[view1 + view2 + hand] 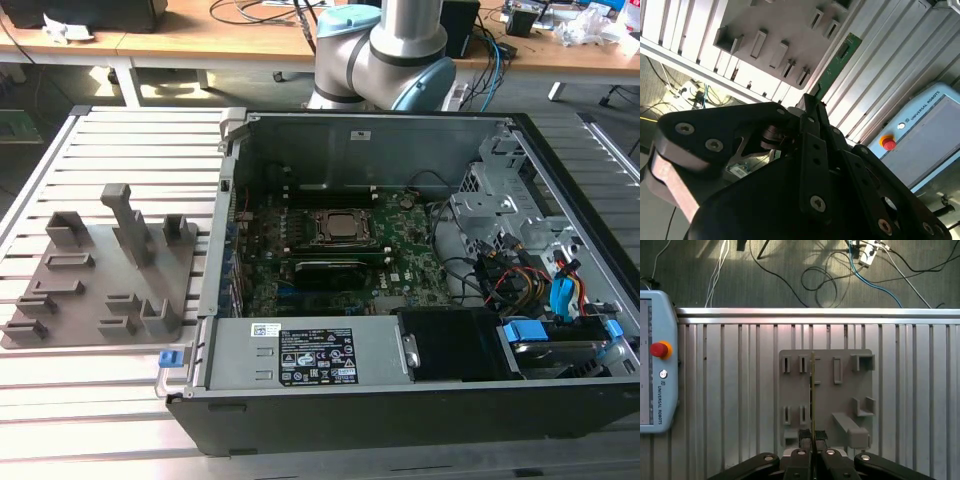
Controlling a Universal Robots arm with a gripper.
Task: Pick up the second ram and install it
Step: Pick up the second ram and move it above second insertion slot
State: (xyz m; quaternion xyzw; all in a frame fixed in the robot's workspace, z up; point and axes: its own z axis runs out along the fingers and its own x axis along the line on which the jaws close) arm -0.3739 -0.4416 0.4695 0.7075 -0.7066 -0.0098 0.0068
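The second ram (813, 390) is a thin green board seen edge-on in the first wrist view. It is held high above the grey fixture plate (840, 390). My gripper (813, 439) is shut on one end of it, a dark finger on each side. In the second wrist view the ram (840, 57) sticks out from the black gripper (814, 100) as a narrow green strip with a dark chip on its face. The fixture plate (100, 270) lies on the slatted table at the exterior view's left.
An open computer case (400, 400) stands at the exterior view's right of the plate, with the green motherboard (400, 255) and CPU socket (340, 228) inside. Cables and drive bays (540, 290) fill its right side. A teach pendant (655, 355) lies on the table.
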